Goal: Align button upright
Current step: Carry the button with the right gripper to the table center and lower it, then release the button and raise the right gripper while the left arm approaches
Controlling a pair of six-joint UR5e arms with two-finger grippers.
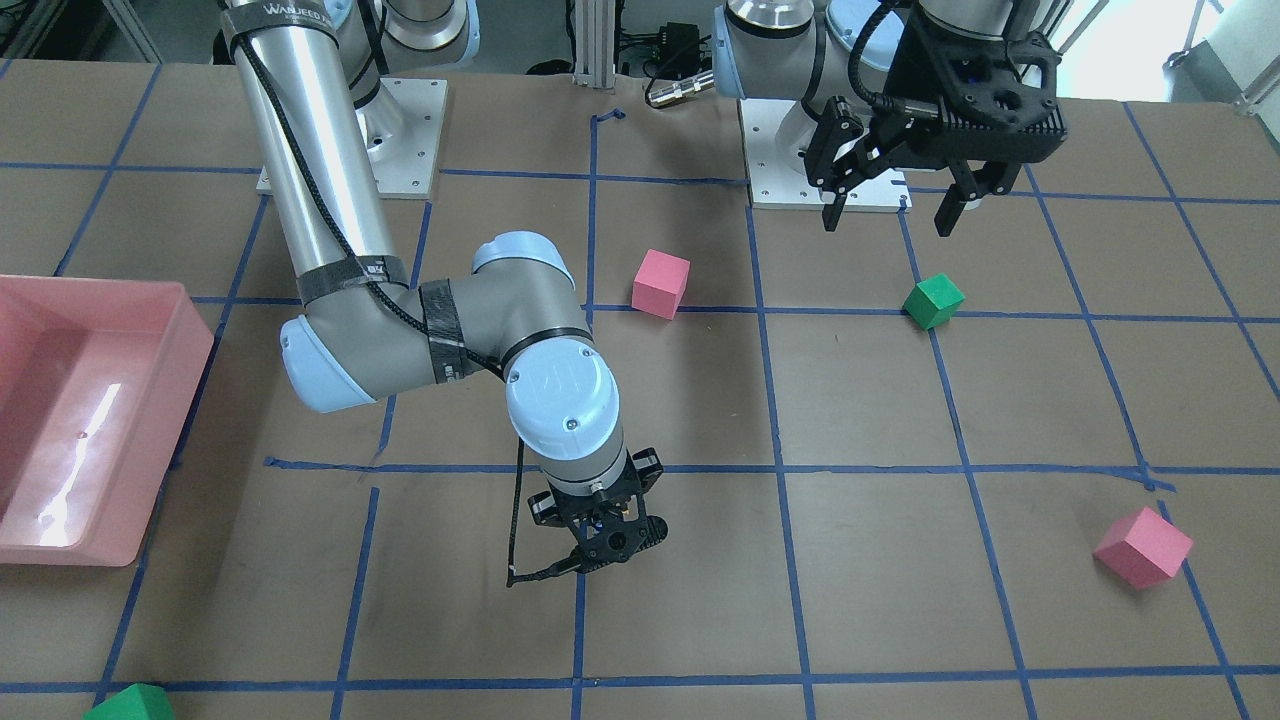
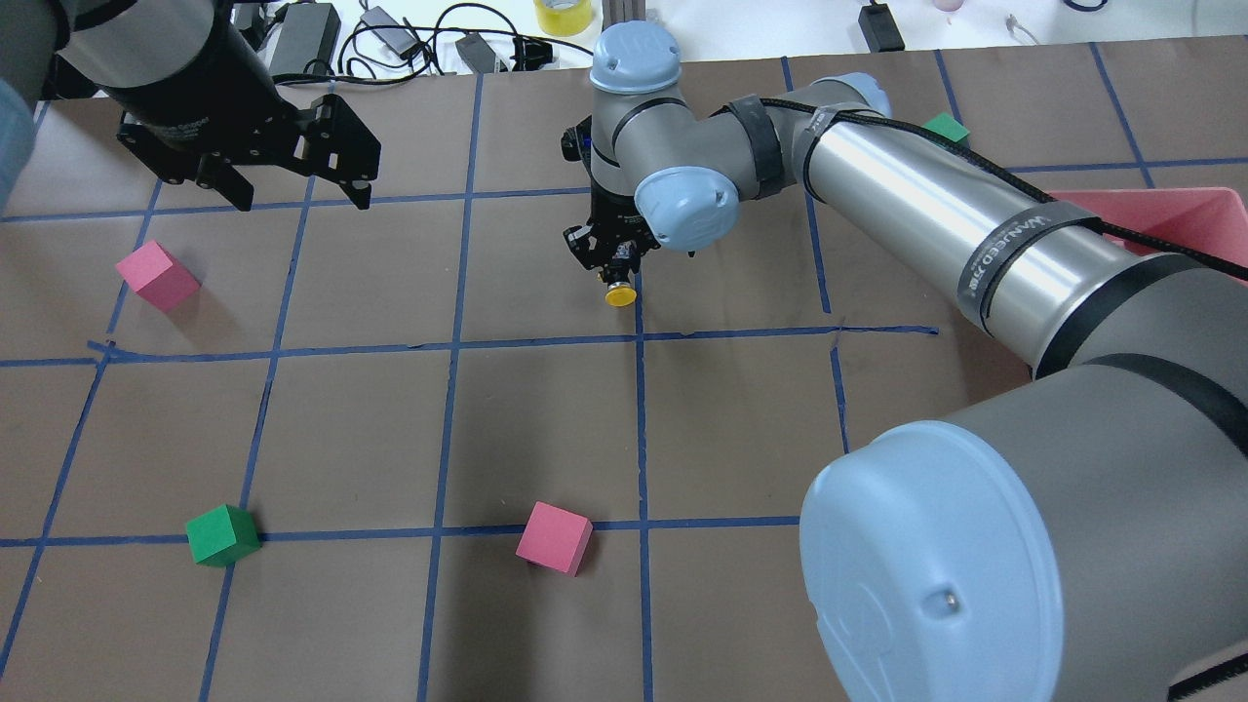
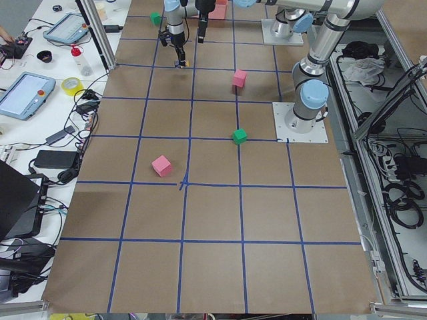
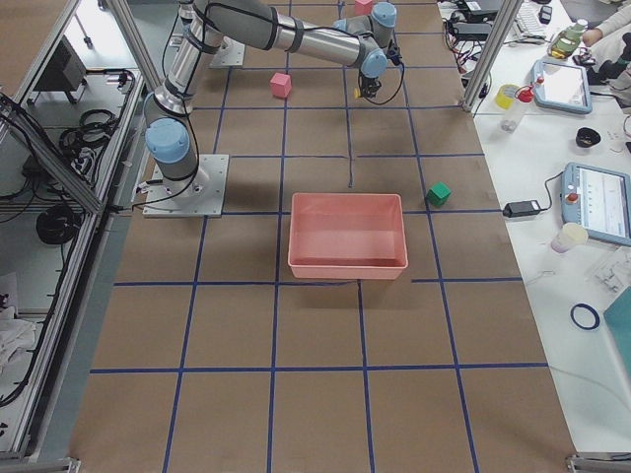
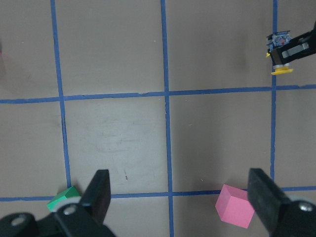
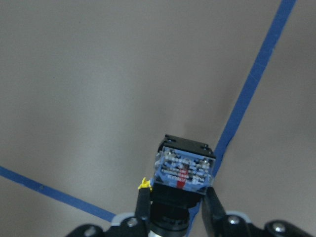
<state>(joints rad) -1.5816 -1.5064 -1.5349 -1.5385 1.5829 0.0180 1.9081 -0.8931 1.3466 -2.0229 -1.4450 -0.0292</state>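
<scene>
Above the taped brown table (image 2: pixel 546 429), the right hand (image 2: pixel 614 261) pinches the button (image 2: pixel 619 295) (yellow cap sideways).

My right arm stretches far across, wrist pointing down, right gripper (image 2: pixel 616 265) clamped on what it carries — my left gripper (image 2: pixel 304 187) hangs raised, fingers spread wide.

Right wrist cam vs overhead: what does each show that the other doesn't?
Only the right wrist view: the button's terminal end with a red mark, fingers clamped on its body. Only overhead: the yellow cap pointing sideways, the open left gripper, pink cube, green cube. Both: the right gripper holding the button by blue tape.
</scene>
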